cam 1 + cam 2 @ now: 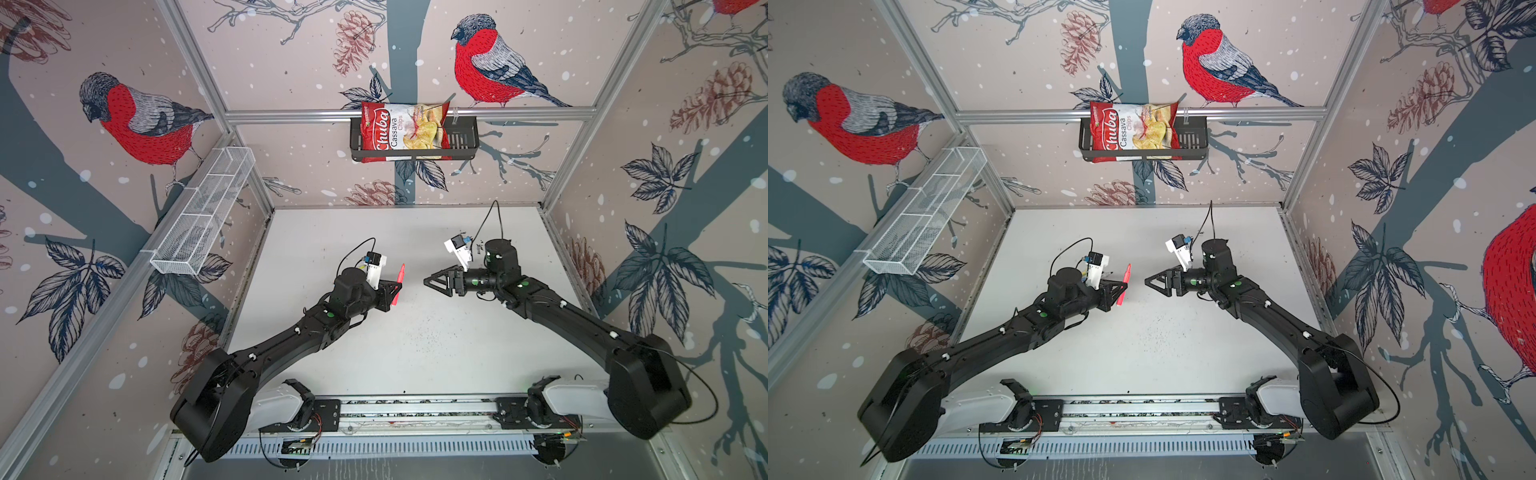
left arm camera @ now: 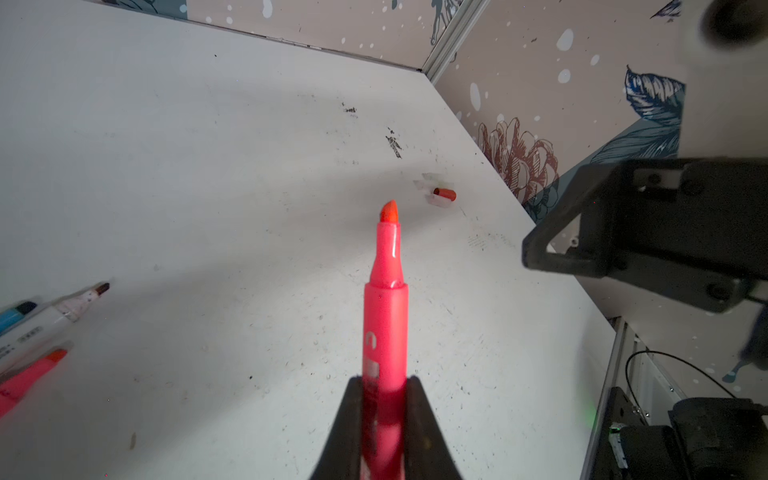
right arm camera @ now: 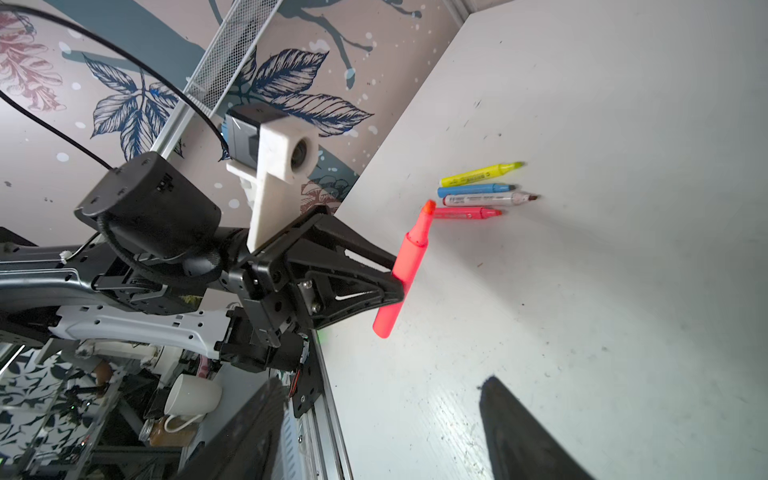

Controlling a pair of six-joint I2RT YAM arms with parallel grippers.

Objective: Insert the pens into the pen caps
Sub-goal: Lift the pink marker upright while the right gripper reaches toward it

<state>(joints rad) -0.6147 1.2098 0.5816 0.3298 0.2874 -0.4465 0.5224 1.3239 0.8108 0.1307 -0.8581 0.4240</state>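
1. The left gripper (image 1: 394, 291) is clamped tight on a neon pink pen (image 1: 400, 282). It holds the pen mid-barrel, raised above the middle of the table (image 1: 415, 353), with the bare tip aimed at the far side.
2. The right gripper (image 1: 430, 282) faces it from the right, a little apart, jaws spread wide and nothing between them.
3. Down on the left, four more lie in a neat row: yellow pen (image 3: 482, 174), blue pen (image 3: 473, 190), white pen (image 3: 486, 200), second pink pen (image 3: 465, 213).
4. Over by the table's right edge, a red cap (image 2: 444, 194) huddles with the clear caps (image 2: 430, 179).
5. The pens look light, stiff and slick, so a push could twist one in the grip; holding nearer the tip should steady it.
6. The caps look tiny and prone to rolling; best pinched across the closed end, mouth left free.
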